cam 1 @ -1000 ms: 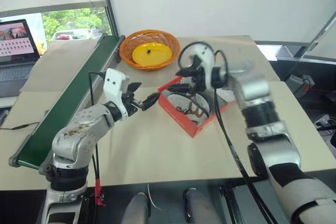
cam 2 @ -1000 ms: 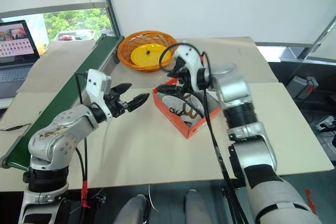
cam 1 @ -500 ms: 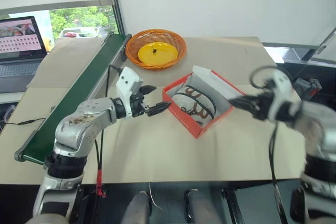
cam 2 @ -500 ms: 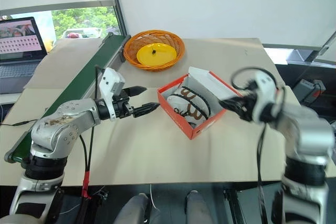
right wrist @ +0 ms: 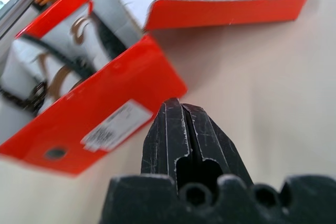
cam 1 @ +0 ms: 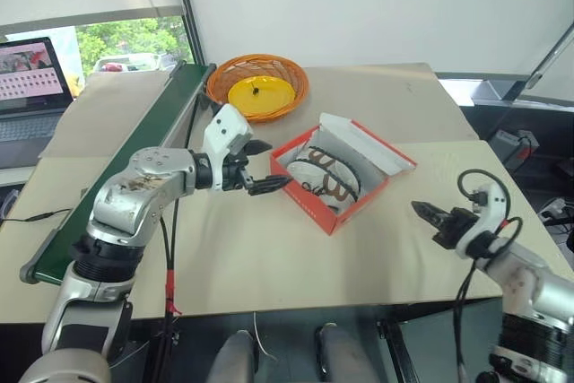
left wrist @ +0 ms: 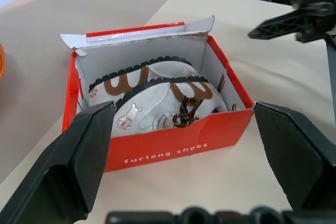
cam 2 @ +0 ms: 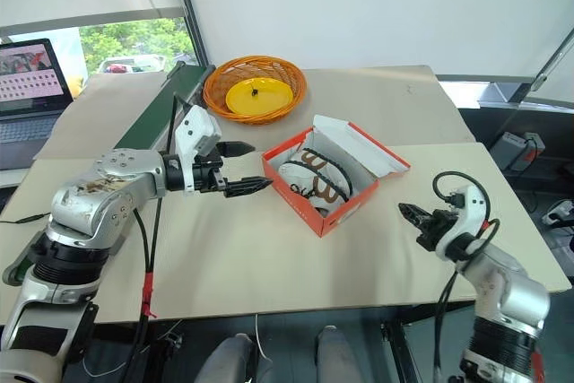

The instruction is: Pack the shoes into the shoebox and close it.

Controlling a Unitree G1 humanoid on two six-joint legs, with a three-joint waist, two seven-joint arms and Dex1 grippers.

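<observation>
Shoes in open box, centre of frame.
Both shoes [cam 1: 325, 176] lie inside the box [cam 1: 309, 202], lid flap up. Left gripper [cam 1: 265, 167] hovers spread beside it; right gripper [cam 1: 423, 213], pinched together and empty, lower right.

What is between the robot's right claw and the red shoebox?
Nothing. In the right eye view only bare tabletop lies between the shut right claw and the shoebox. The right wrist view shows the same bare stretch.
</observation>
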